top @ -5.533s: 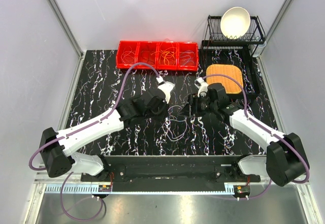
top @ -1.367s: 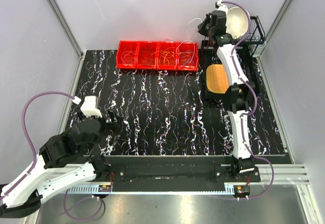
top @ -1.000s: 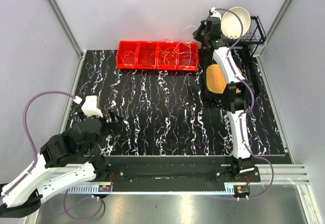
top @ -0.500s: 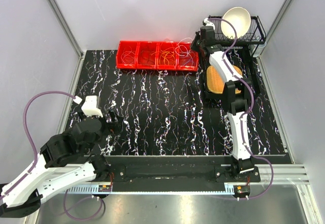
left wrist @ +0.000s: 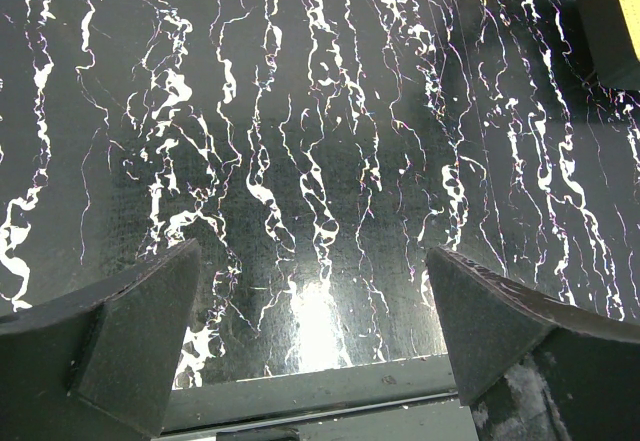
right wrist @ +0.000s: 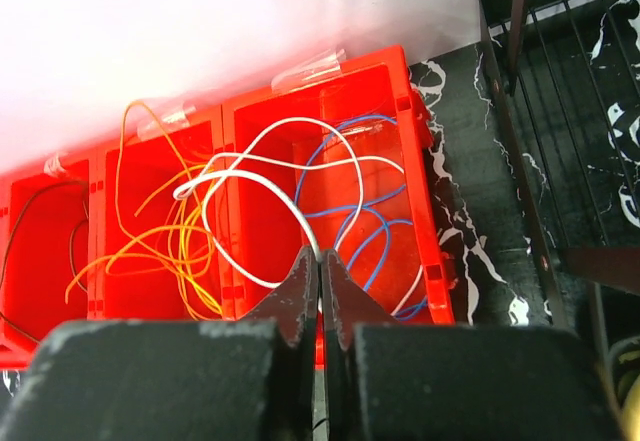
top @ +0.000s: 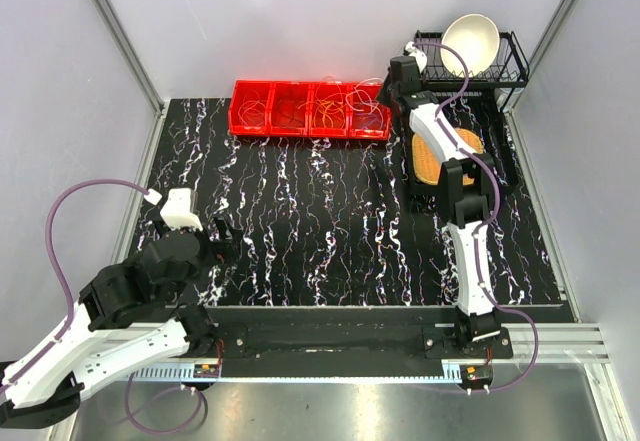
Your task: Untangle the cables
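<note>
Right wrist view: the right gripper hangs over the rightmost compartment of the red bin, its jaws pinched shut on a looping white cable — blue cables lie beneath it, and orange and yellow cables fill the next compartment. The left gripper hovers high over the marbled surface, jaws spread wide and empty.

There are two robot arms. One red bin has four compartments. One white bowl sits in one black rack, and there is one orange pad. The thin cables are many; their exact number is unclear.
</note>
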You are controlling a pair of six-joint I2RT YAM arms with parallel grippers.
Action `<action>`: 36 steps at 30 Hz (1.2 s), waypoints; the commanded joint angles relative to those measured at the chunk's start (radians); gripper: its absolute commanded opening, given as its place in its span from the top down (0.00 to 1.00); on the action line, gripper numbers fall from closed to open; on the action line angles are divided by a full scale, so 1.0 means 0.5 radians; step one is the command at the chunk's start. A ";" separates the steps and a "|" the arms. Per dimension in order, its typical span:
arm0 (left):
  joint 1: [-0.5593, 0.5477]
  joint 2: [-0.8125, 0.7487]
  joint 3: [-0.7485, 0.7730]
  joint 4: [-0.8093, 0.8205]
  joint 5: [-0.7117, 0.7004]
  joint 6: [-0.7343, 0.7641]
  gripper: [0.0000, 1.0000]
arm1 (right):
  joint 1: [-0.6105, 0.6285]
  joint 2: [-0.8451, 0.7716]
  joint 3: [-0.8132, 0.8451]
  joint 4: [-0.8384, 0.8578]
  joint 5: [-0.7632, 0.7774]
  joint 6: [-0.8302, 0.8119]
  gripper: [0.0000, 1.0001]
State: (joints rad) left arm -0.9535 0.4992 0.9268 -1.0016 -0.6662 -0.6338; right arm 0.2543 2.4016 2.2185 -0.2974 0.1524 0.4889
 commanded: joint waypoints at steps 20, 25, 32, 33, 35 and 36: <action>0.005 0.026 0.024 0.049 -0.060 -0.015 0.01 | -0.008 0.133 0.439 -0.362 -0.093 0.163 0.36; 0.002 0.002 0.027 0.049 -0.063 -0.018 0.01 | 0.016 -0.038 0.214 -0.359 -0.090 0.225 0.32; 0.005 -0.004 0.024 0.049 -0.057 -0.018 0.01 | 0.031 -0.088 0.012 -0.378 -0.114 0.207 0.30; 0.005 -0.007 0.024 0.046 -0.057 -0.018 0.01 | 0.031 -0.091 0.002 -0.375 -0.124 0.203 0.29; 0.005 -0.013 0.027 0.049 -0.057 -0.018 0.01 | 0.031 -0.097 -0.022 -0.378 -0.170 0.197 0.29; 0.005 -0.014 0.024 0.049 -0.057 -0.018 0.01 | 0.031 -0.109 -0.034 -0.378 -0.176 0.194 0.29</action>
State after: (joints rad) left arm -0.9535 0.4992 0.9268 -1.0016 -0.6666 -0.6342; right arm 0.2684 2.4111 2.2349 -0.4553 0.0986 0.5617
